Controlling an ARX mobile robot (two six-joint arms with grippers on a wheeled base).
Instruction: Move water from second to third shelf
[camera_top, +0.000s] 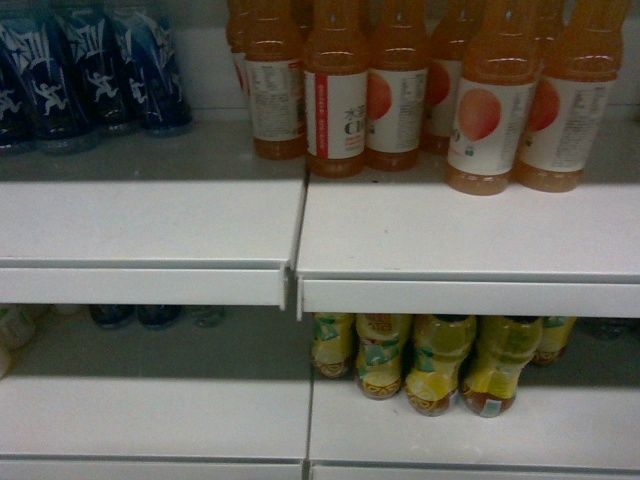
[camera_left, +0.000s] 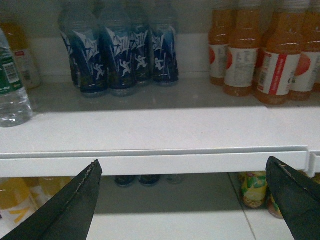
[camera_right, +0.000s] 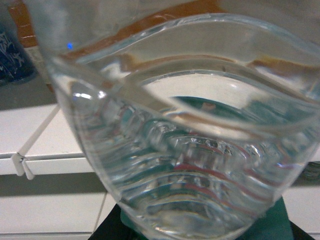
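The water bottle (camera_right: 185, 145) fills the right wrist view, pressed close against the right pincer; its fingers are hidden, so a grip cannot be confirmed. The left pincer (camera_left: 192, 192) is wide open and empty, facing the shelf (camera_left: 150, 132).

Dim, bluish light — deep shadow under the shelves (camera_top: 150, 225), right-wrist close-up blurred.
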